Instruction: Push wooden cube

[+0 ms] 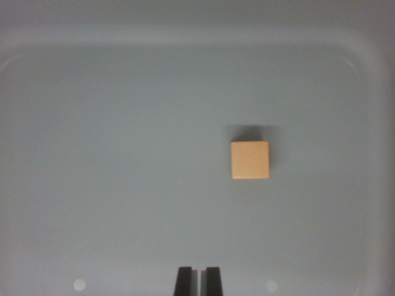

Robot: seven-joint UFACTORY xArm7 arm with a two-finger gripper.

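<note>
Gripper (198, 280), jaws near-closed & empty, sits left of wooden cube (250, 160) w/ off-centre push risking spin.

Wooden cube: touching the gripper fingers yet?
No. The wooden cube sits apart from the gripper, with bare tray floor between them.

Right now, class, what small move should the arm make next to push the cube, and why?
Probably shift toward the wrist view's right. The gripper, fingers nearly together, sits at the bottom centre, while the wooden cube lies further up and right of it on the grey tray, not touching. Lining up behind the cube first would likely make the push straighter.
</note>
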